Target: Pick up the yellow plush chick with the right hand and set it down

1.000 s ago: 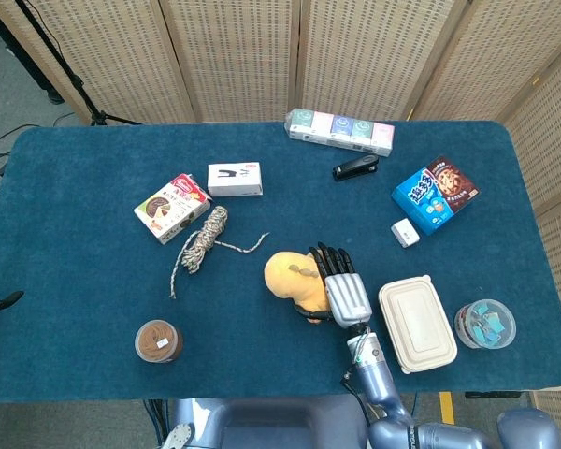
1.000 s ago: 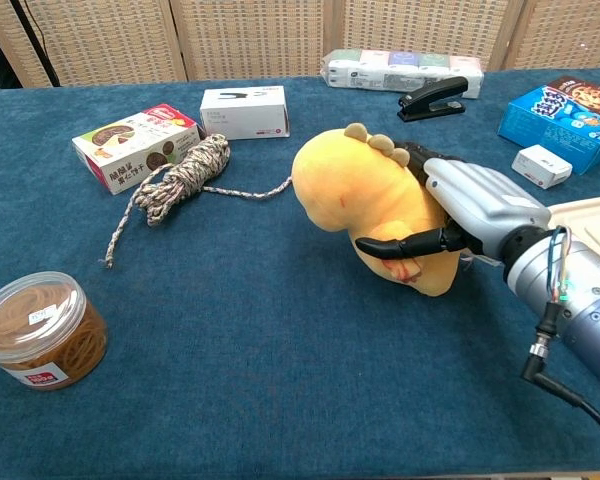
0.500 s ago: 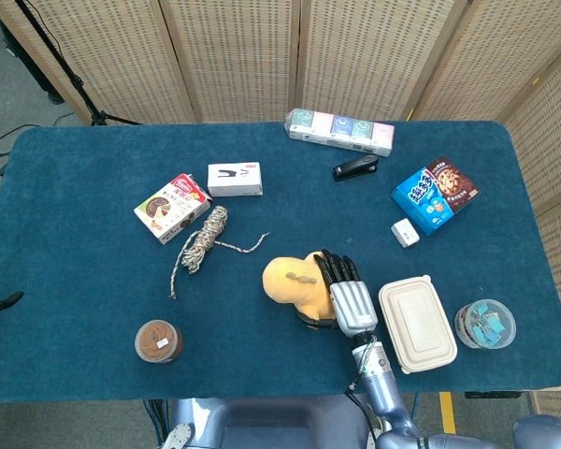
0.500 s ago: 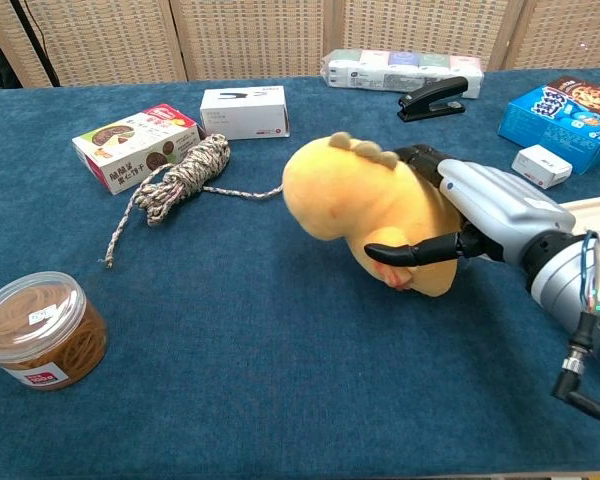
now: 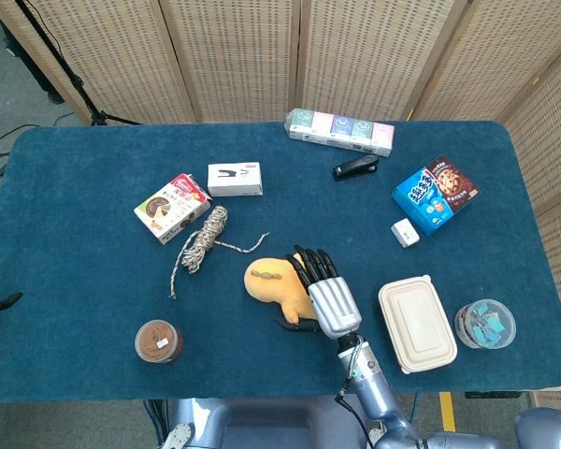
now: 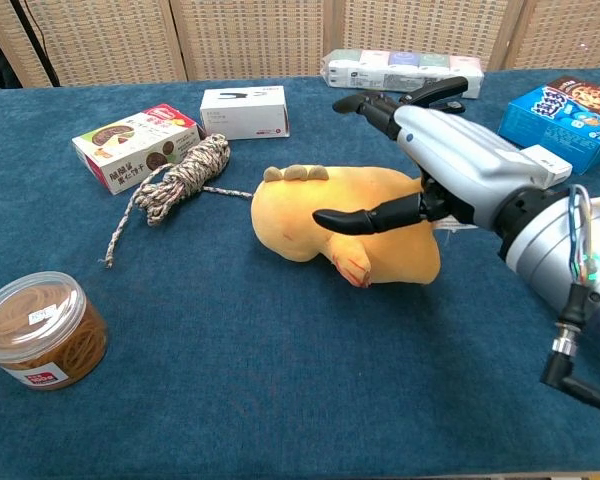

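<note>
The right hand's (image 6: 450, 165) fingers (image 6: 365, 105) were spread apart above the chick's (image 6: 345, 225) back, and its thumb lay along the chick's near flank; from the chest view I could not tell whether they gripped it or only rested against it. The chick lay stretched out on the table (image 5: 93, 206) near the middle, head pointing toward the rope (image 5: 204, 239), with the hand (image 5: 325, 297) over its right end in the head view. A lidded tray (image 5: 416, 323) sat just right of the hand. Further left stood a jar (image 5: 158, 340). A snack box (image 5: 172, 207), white box (image 5: 235, 179), stapler (image 5: 355, 167), and cookie box (image 5: 435, 194) lay farther back.
</note>
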Robot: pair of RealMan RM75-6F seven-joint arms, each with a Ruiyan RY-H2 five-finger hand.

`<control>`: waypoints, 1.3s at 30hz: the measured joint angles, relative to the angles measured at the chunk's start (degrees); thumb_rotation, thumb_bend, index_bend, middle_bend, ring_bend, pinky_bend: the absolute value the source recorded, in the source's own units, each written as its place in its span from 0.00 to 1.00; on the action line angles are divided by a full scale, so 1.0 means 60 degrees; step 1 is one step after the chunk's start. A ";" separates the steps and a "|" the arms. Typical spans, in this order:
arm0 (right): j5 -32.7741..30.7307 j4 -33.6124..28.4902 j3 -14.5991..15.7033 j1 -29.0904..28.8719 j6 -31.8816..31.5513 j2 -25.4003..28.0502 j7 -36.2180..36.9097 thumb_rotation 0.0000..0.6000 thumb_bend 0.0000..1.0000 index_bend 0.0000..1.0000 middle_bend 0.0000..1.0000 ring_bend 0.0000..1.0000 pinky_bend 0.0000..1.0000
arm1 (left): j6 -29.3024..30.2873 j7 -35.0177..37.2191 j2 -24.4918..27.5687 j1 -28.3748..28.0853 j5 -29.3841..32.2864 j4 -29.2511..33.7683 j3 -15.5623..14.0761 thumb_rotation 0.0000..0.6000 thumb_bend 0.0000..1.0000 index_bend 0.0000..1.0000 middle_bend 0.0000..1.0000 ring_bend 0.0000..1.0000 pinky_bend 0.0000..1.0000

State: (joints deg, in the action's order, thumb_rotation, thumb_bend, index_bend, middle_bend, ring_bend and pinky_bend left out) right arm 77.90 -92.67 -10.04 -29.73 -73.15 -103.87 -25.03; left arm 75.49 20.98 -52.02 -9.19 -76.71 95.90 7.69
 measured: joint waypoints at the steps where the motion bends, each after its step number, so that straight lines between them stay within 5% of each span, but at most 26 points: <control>1: 0.0046 -0.0080 -0.0067 -0.0051 0.0005 0.0062 -0.0080 0.46 0.24 0.00 0.00 0.00 0.00 | 0.0002 0.0009 0.0002 0.0001 -0.0019 -0.0010 -0.0006 1.00 0.00 0.00 0.00 0.00 0.00; 9: 0.0482 -0.0545 -0.0771 -0.0385 0.0004 0.1270 -0.0413 0.42 0.21 0.00 0.00 0.00 0.00 | 0.0006 0.0049 0.0007 0.0000 -0.0088 -0.0029 -0.0034 1.00 0.00 0.00 0.00 0.00 0.00; 19: 0.0688 -0.0252 -0.1146 0.0171 -0.0562 0.3584 0.0112 0.27 0.00 0.00 0.00 0.00 0.00 | 0.0123 -0.0425 -0.0096 0.0028 -0.0148 0.0096 -0.0110 1.00 0.00 0.00 0.00 0.00 0.00; 26: 0.0665 0.0609 -0.0723 0.1203 -0.1317 0.4556 0.1139 0.17 0.00 0.00 0.00 0.00 0.00 | 0.0653 -0.0776 -0.0377 0.0163 -0.0516 0.0082 -0.0212 1.00 0.00 0.00 0.00 0.00 0.00; 39: 0.0974 0.1725 0.0442 0.3180 -0.2934 0.5233 0.2773 0.19 0.00 0.00 0.00 0.00 0.00 | 0.1399 -0.1646 -0.1174 0.0678 -0.0647 -0.0211 -0.0504 1.00 0.00 0.00 0.00 0.00 0.00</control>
State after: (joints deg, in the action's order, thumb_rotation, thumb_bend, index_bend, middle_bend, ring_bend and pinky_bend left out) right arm 83.75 -82.32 -7.38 -10.65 -90.75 -72.47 -8.39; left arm 83.88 11.10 -59.07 -5.12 -80.60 94.63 4.67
